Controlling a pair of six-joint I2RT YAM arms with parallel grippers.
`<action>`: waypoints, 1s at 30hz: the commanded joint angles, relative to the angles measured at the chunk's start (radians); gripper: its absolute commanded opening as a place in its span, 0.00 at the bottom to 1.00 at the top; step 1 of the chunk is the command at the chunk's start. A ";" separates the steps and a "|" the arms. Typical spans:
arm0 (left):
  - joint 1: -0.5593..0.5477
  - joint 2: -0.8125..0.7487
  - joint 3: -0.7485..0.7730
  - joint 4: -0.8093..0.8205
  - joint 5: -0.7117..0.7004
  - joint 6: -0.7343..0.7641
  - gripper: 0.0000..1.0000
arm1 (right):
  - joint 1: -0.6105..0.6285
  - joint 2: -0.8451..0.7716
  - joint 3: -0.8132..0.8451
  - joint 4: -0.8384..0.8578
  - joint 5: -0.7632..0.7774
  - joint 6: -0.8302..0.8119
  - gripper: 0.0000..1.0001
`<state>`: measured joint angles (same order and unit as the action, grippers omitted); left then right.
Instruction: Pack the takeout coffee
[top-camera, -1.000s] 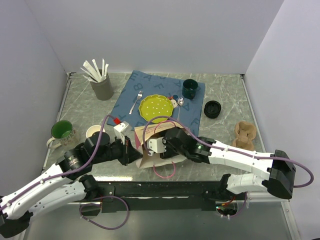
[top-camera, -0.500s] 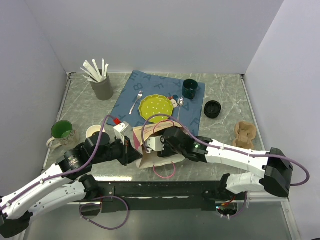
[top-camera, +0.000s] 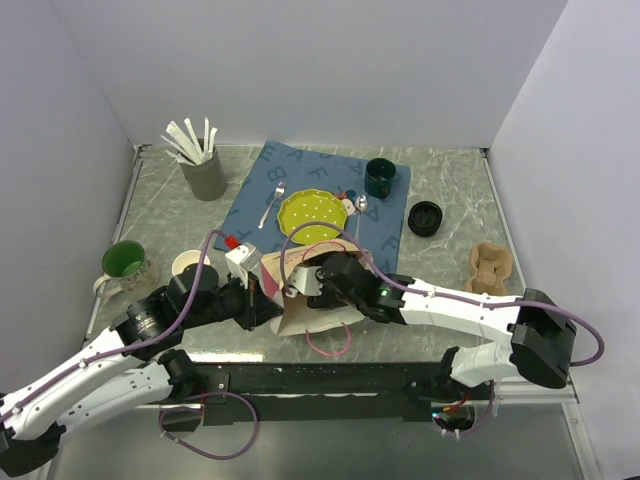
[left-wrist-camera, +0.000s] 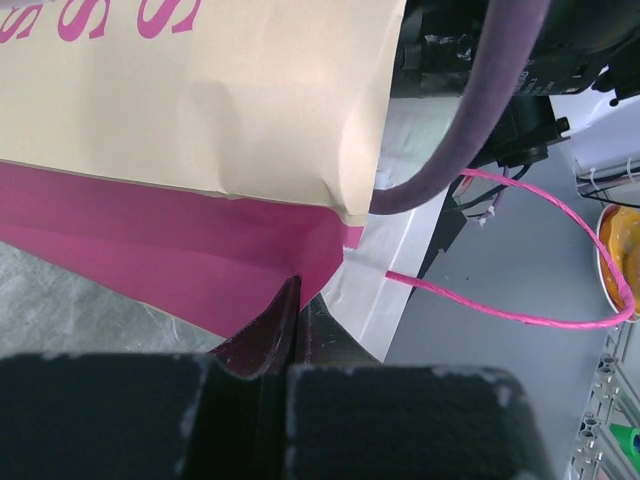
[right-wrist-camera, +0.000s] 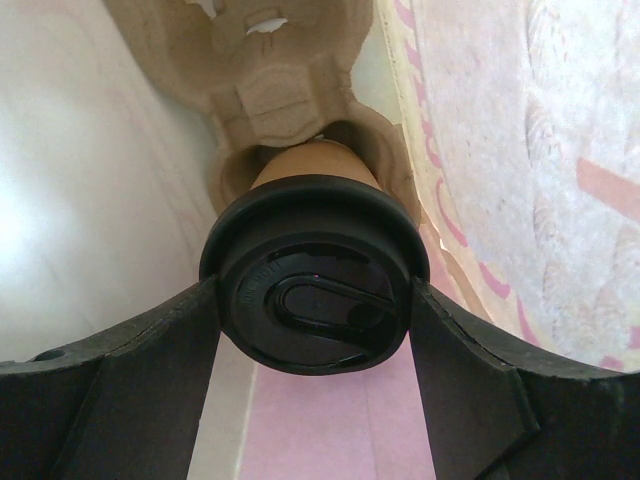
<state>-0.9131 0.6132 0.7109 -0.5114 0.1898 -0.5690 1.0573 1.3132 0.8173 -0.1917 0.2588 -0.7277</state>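
Observation:
In the right wrist view the takeout coffee (right-wrist-camera: 312, 262), a tan cup under a black lid, stands in a pocket of a pulp cup carrier (right-wrist-camera: 268, 88) inside the paper bag (right-wrist-camera: 470, 150). My right gripper (right-wrist-camera: 313, 305) is shut on it, one finger against each side of the lid. In the top view the bag (top-camera: 312, 312) leans at the table's near edge, and the coffee is hidden by the right wrist reaching into the bag's mouth. My left gripper (left-wrist-camera: 296, 292) is shut on the pink edge of the bag (left-wrist-camera: 190, 130).
A dark green mug (top-camera: 379, 178) and a yellow plate (top-camera: 312, 215) sit on the blue cloth (top-camera: 250, 195). A loose black lid (top-camera: 425, 218) and a second pulp carrier (top-camera: 490, 270) lie at right. Left: stick holder (top-camera: 204, 172), green-lined mug (top-camera: 124, 262), a paper cup (top-camera: 189, 266).
My right wrist has moved a little to the left and further into the bag's mouth. The left arm still holds the bag's edge in place.

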 joint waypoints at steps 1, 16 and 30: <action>-0.004 -0.013 0.001 -0.006 0.030 -0.022 0.01 | -0.019 0.040 -0.014 0.075 0.040 0.091 0.44; -0.004 0.002 0.015 -0.009 0.027 -0.026 0.01 | -0.022 0.031 -0.011 0.060 0.008 0.113 0.72; -0.003 0.083 0.122 -0.050 -0.029 0.026 0.01 | -0.046 -0.028 0.121 -0.181 -0.075 0.094 0.94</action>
<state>-0.9115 0.6811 0.7685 -0.5480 0.1669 -0.5632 1.0302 1.3354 0.8654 -0.2573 0.2230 -0.6640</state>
